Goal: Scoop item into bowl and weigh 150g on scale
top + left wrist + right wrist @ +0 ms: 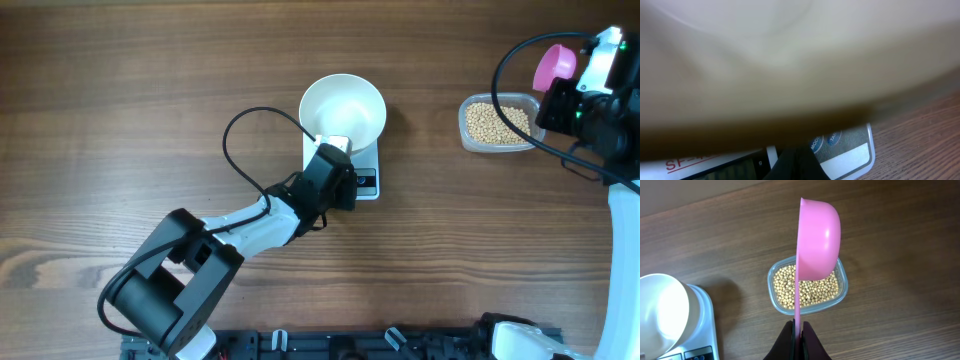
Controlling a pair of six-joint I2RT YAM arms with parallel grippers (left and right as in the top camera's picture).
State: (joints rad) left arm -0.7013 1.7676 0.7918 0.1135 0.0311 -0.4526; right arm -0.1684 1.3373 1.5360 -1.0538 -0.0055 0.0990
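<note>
The bowl sits on the scale near the middle of the table, with the left gripper at its near rim. Well to the right lies a tub with beans in it. The scoop, clamped in the right gripper, hangs above the tub.

One bowl, white. One scale – on it two round blue buttons. One clear tub. One pink scoop. As for beans – far too many to count singly; one heap, several dozen in top layer at least. Two arms: left arm, right arm. Two grippers: left gripper, right gripper. One table. Containers in all: two, bowl plus tub.
</note>
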